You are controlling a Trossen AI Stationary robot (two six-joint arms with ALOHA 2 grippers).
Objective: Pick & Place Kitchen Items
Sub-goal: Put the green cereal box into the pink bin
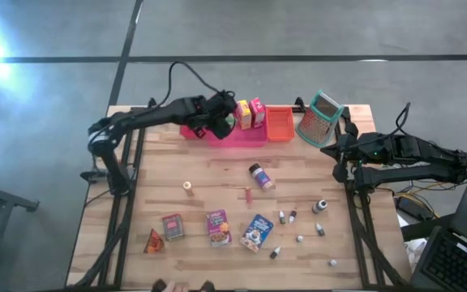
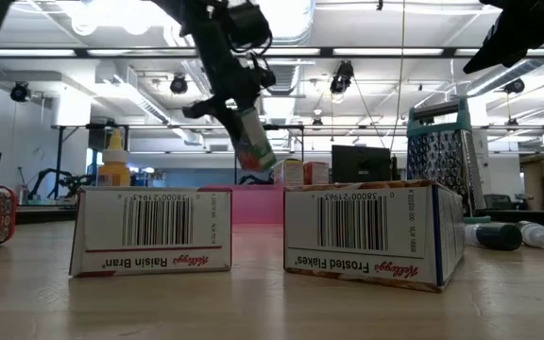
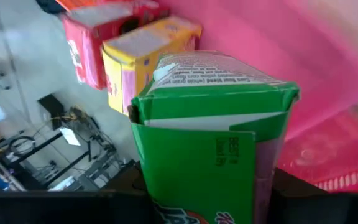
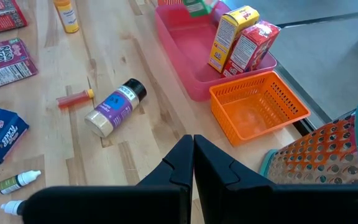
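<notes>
Across the middle of the high view lies the wooden table (image 1: 217, 174), with two dark arms reaching in from either side. Near its upper edge sit four larger pieces: one red basket, one pink tray bin (image 1: 246, 136), one orange basket (image 1: 280, 124) just beside it to the right, and one teal-framed grater (image 1: 320, 118) further right.

Two boxes stand upright in the pink bin's upper right end, one yellow box (image 1: 243, 114) and one red box (image 1: 257, 113), touching each other. A third, the green box (image 3: 213, 143), is pinched by the left claw (image 1: 221, 123) above the bin's left part; it is a small carton with a white nutrition panel on one face, and it hangs tilted in the low view.

Toward the lower part of the table lie a red and dark tin and two flat cereal boxes: a purple Raisin Bran box (image 1: 218, 227) and a blue Frosted Flakes box (image 1: 256, 232). One orange wedge (image 1: 153, 241) sits at lower left. One spice jar (image 1: 261, 176) with a dark cap lies on its side at centre. Several tiny bottles (image 1: 300, 225) are scattered at lower right; their exact count is unclear.

At the right edge of the table waits the right claw (image 4: 192, 163), its fingers pressed together on nothing.
</notes>
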